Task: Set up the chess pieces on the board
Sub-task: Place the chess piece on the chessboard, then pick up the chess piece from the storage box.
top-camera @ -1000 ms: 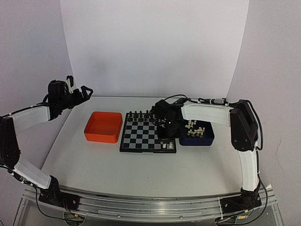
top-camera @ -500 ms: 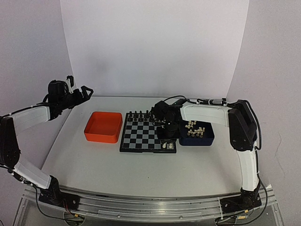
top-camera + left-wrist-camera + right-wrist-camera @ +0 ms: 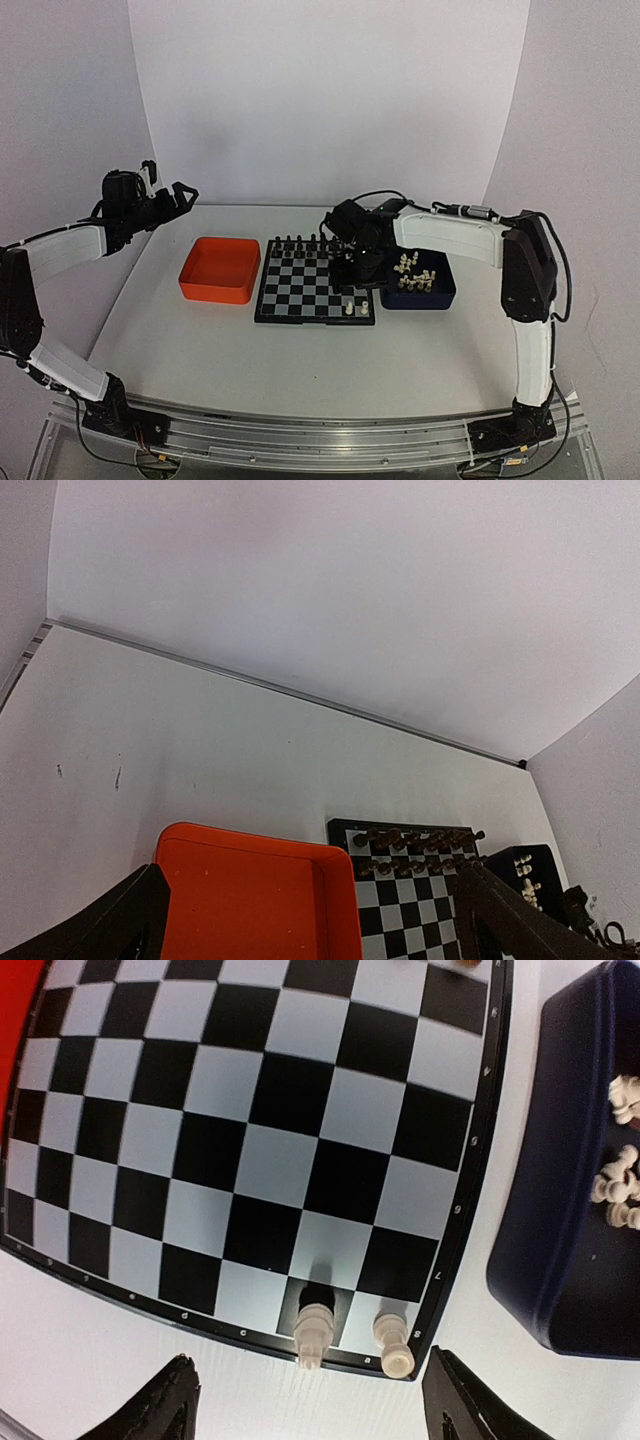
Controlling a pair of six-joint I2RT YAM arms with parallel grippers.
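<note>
At the far left, the left gripper [image 3: 183, 192] hung high above the white table [image 3: 300, 370], well apart from everything on it, and its wrist camera showed the two dark fingers [image 3: 120, 925] spread wide with nothing between them. To its right, an orange square plastic tray [image 3: 213, 292] sat on the table just beside the left edge of the small square chessboard with black and silver-grey squares and a black border [image 3: 300, 290]. Tiny black chess pieces [image 3: 300, 243] stood in two rows along the far side of the board. Two of the tiny cream-white chess pieces [image 3: 313, 1332] stood upright side by side in the board's near right corner, on the last two squares of the nearest row. The right gripper [image 3: 358, 278] hovered over the right part of the board, just behind those two pieces and not touching them; in the right wrist view its fingers [image 3: 172, 1405] were parted wide and held nothing. Just beside the board's right edge sat a dark blue square tray [image 3: 420, 298], and the rest of the cream-white pieces lay in a loose cluster inside it [image 3: 415, 275], some upright and some too small to tell.
</note>
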